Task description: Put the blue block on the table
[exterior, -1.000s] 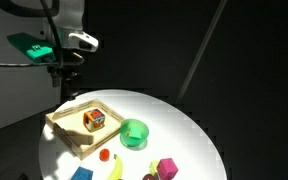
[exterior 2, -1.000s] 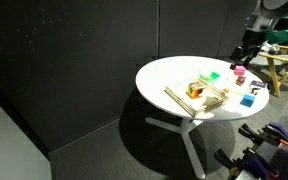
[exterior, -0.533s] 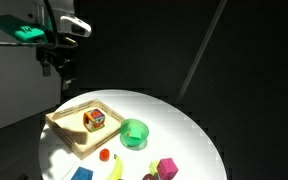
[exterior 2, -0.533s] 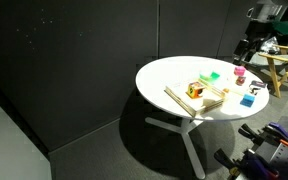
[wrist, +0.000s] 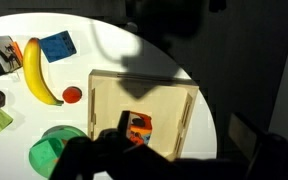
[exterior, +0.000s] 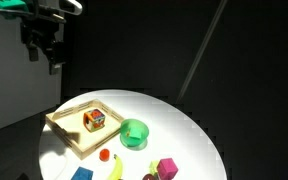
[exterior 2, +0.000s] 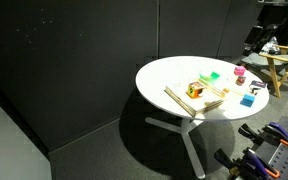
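The blue block [exterior: 81, 174] lies on the round white table [exterior: 189, 130] near its front edge, next to a banana [exterior: 115, 168]. It also shows in an exterior view [exterior 2: 247, 99] and in the wrist view [wrist: 56, 46]. My gripper [exterior: 40, 47] hangs high above the table's far side, well clear of everything. It is open and empty. It also shows in an exterior view [exterior 2: 254, 38]. In the wrist view the gripper [wrist: 182, 142] is a dark shape with its fingers wide apart over the wooden tray [wrist: 109, 95].
The square wooden tray [exterior: 69, 128] holds an orange multicoloured cube [exterior: 94, 120]. A green bowl [exterior: 134, 132] stands beside it. A magenta block [exterior: 166, 168] and a small red object [exterior: 104, 155] lie near the front edge. The room around is dark.
My gripper has risen and drawn back away from the table. The objects on the table have not moved.
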